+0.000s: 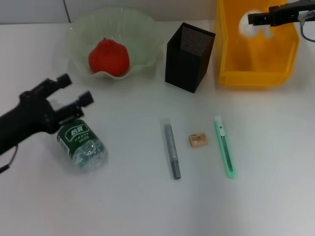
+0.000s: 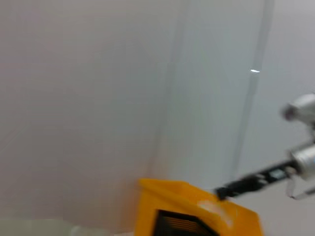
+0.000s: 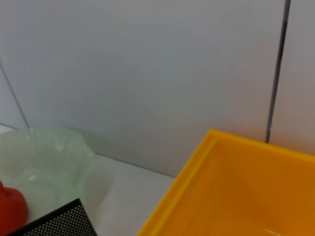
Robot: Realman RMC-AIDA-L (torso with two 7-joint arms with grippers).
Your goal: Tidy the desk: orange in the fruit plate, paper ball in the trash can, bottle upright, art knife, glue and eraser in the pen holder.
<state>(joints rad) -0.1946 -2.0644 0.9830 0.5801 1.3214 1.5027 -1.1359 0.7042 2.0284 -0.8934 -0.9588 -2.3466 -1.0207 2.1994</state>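
Bottle (image 1: 82,145) lies on its side nearest the front, toward the tabletop's (image 1: 147,206) left edge, cap end away from the robot. Left gripper (image 1: 75,92) hovers just behind it, fingers (image 1: 63,79) spread wide and holding nothing. Mid-tabletop, glue (image 1: 172,149), eraser (image 1: 198,140) and art knife (image 1: 224,146) lie in a row, apart from each other. Farther back stand the black mesh pen holder (image 1: 189,57), the fruit plate (image 1: 147,34) with the orange (image 1: 109,57) in it toward the back left corner, and the yellow trash can (image 1: 256,73) toward the back right corner with the paper ball (image 1: 257,25) inside. Right gripper (image 1: 252,18) hangs over the can; whether its fingers are parted I cannot tell
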